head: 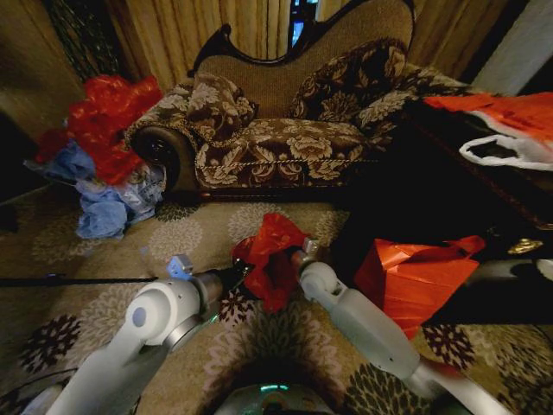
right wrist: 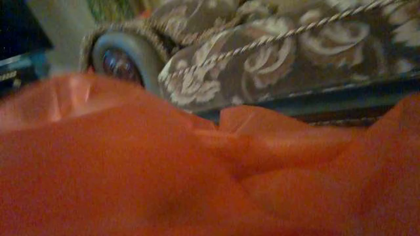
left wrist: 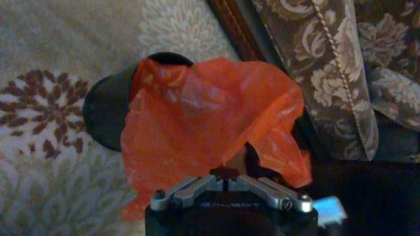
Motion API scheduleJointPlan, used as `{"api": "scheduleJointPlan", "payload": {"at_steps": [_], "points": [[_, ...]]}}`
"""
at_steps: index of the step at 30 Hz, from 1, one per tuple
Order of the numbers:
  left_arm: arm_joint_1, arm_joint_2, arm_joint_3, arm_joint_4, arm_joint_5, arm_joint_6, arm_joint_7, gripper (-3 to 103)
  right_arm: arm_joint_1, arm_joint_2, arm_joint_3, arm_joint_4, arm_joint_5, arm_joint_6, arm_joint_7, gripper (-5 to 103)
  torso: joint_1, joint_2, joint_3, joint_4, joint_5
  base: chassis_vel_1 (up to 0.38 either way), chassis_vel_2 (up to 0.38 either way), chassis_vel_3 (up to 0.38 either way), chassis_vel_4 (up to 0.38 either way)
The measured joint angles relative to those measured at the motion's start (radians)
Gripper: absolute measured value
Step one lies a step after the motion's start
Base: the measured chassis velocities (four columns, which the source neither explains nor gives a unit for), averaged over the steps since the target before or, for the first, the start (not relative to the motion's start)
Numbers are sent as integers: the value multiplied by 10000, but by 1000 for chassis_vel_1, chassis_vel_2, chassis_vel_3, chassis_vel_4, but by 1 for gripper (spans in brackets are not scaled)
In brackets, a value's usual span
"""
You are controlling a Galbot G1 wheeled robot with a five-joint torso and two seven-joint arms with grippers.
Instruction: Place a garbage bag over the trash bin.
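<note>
The garbage bag [left wrist: 203,128] is looking like thin, crinkly red plastic with some shine. The trash bin [left wrist: 105,115] is showing a matt black surface. The sofa [head: 285,143] is wearing woven floral cloth, and the carpet [head: 104,251] is looking soft and matt.

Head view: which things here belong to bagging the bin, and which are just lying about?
Job: garbage bag, trash bin, left gripper, right gripper.
Lying about: floral sofa, heap of red and blue bags, red-orange sheet, white bag.

A shiny red garbage bag [left wrist: 210,128] is seen beyond the left gripper [left wrist: 226,173] fingers, over a matte black trash bin [left wrist: 105,115]. Brown flowers are patterned on the beige carpet [left wrist: 52,64]; cream florals are shown on the brown sofa [head: 285,143].
</note>
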Motion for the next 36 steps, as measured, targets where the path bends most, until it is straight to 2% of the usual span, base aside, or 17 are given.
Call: {"api": "scheduleJointPlan", "payload": {"at_steps": [4,8,14,21,29,36], "points": [[127,-38,-323,-61,-180,0,-1,0,827,423,-946,-943,257,-193,148,0,0,1,0,2,-1,0,0,0,0],[90,-43,-511,-63,-340,0,-6,0,1199,430,-1472,-1148,408,-371,209,0,0,1,0,2,0,0,0,0,0],[-511,28,-1055,23,-893,-110,-164,0,1995,221,-2756,-1160,1259,-1098,438,0,0,1,0,-1,2,0,0,0,0],[-1324,34,-1112,510,-991,-297,-315,0,2322,516,-3048,-1848,1392,-1138,313,0,0,1,0,1,0,0,0,0,0],[-2527,-226,-558,1504,-942,-350,-439,0,2412,727,-3108,-2647,1321,-1127,-63,0,1,0,1,0,2,0,0,0,0],[-3269,-754,17,2731,-496,-306,-535,0,2592,1064,-3151,-3007,1500,-1328,-116,0,1,0,1,0,1,0,0,0,0]]}}
